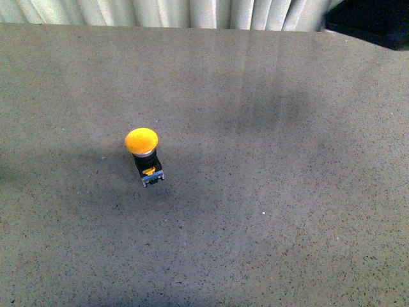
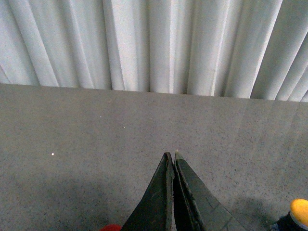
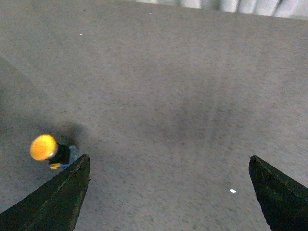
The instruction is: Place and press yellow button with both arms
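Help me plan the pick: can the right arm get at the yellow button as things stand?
Probably yes: the right gripper is open, and the yellow button sits on the table near one jaw, with nothing between them.

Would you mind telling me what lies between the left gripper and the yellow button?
Nothing: in the left wrist view, only bare tabletop separates the left gripper from the yellow button.

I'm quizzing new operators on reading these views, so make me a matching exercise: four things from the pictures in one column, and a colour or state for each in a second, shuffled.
1. yellow button
2. left pincer
3. right pincer
4. curtain

A. wide open
B. white, pleated
C. shut
D. orange-yellow cap, on the table

Pairs: 1-D, 2-C, 3-A, 4-B.
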Motion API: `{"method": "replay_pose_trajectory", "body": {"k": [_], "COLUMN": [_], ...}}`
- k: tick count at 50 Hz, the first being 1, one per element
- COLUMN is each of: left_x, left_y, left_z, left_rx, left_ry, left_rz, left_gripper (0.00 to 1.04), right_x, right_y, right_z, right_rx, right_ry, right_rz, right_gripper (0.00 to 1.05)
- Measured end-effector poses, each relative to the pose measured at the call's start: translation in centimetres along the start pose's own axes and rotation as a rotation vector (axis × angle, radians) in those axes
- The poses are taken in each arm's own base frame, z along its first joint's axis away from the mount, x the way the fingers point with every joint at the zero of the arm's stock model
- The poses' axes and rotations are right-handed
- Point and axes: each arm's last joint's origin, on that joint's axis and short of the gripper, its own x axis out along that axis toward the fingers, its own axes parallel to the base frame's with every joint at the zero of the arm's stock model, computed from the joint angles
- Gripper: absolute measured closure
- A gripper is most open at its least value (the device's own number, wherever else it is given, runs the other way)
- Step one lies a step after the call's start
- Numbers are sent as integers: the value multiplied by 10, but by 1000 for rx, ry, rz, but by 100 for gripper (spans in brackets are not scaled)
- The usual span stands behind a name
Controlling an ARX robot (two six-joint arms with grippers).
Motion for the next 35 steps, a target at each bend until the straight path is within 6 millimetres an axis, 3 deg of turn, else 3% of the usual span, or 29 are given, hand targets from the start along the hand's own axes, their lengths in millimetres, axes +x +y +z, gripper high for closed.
{"method": "replay_pose_trajectory", "body": {"k": [7,15,24,35], "left_x": [-5,-13,-19,-24], "left_y": [0,0,0,0], "left_z": [3,5,6,6], "left_rx": [0,0,0,0], "left_ry": [-9,-18,-22,-23], "left_rz": [0,0,0,-1], "left_gripper": [103,103,103,103], "right_x": [44,99,125,137], "right_y": [27,64,90,101], "right_z": [11,4,-2,-12], "right_rx": [6,23,15,-25], "right_ry": [79,211,272,343], "right_rz": [103,210,264,289], "right_gripper": [9,10,42,77]}}
